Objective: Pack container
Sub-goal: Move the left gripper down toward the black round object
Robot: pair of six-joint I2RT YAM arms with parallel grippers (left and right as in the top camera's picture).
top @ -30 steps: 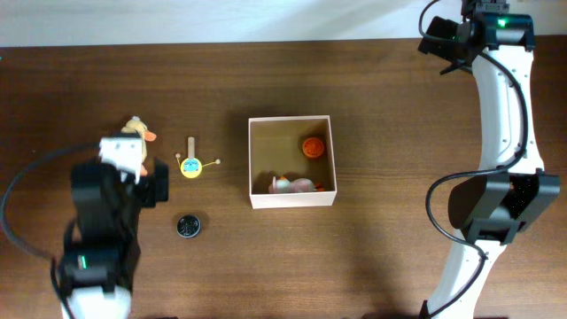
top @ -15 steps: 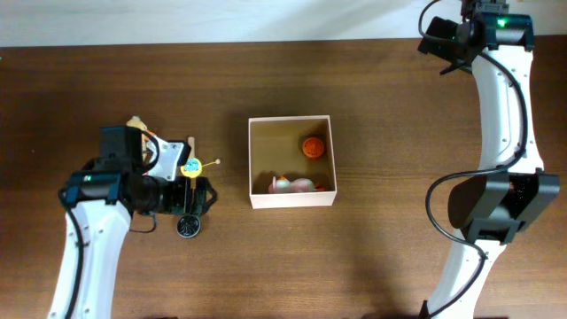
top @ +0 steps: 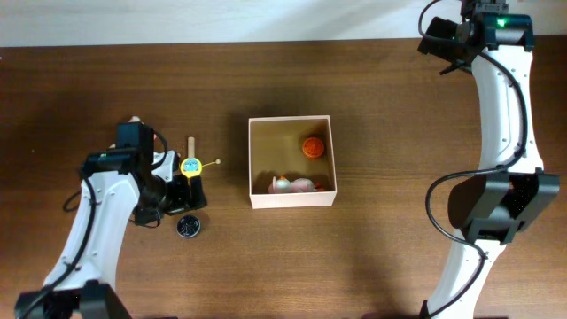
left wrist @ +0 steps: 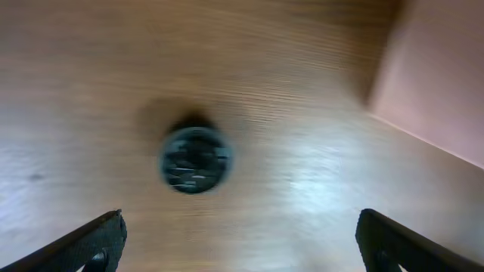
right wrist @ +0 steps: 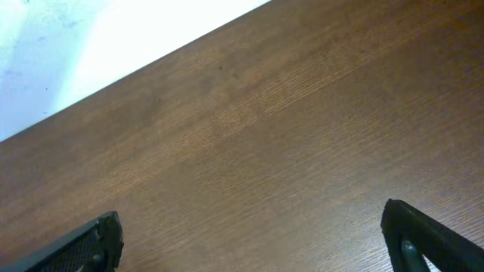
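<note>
The container (top: 254, 159) is a square white box with a tan inside at the table's middle. It holds an orange round toy (top: 312, 147) and a pinkish toy (top: 293, 185). Its white wall shows in the left wrist view (left wrist: 435, 83). A small black round toy (top: 188, 227) lies left of the box and shows blurred in the left wrist view (left wrist: 194, 159). My left gripper (top: 182, 197) is open and empty just above that black toy. A yellow-and-blue toy on a stick (top: 190, 165) lies beside it. My right gripper (top: 440, 40) is open and empty at the far right back.
A duck-like plush toy (top: 135, 125) is mostly hidden behind my left arm. The right wrist view shows bare brown table (right wrist: 302, 151) and the white wall beyond its back edge (right wrist: 98, 38).
My left arm has swung out over the table from the front left and is still lowering its gripper toward the black round toy. The right arm has not moved.
</note>
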